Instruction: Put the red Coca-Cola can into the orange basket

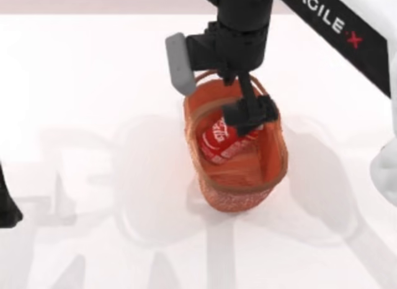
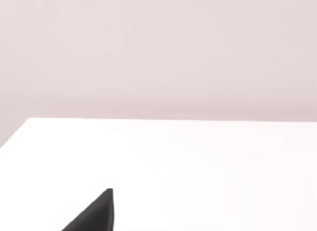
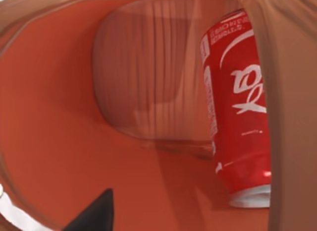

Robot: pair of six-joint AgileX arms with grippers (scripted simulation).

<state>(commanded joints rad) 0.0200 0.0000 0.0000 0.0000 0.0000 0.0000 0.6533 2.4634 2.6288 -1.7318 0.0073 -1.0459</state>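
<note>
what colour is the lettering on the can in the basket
White script on the red Coca-Cola can, clearest in the right wrist view.

Very bright all over. White table almost glowing in the top view, palest toward the far edge. Soft grey shadows spread out on many sides of the orange basket and along the near part of the table, so lit from above, likely by more than one light. Dimmer and warmer inside the basket in the right wrist view, darkest on its floor. Pale and flat in the left wrist view.
</note>
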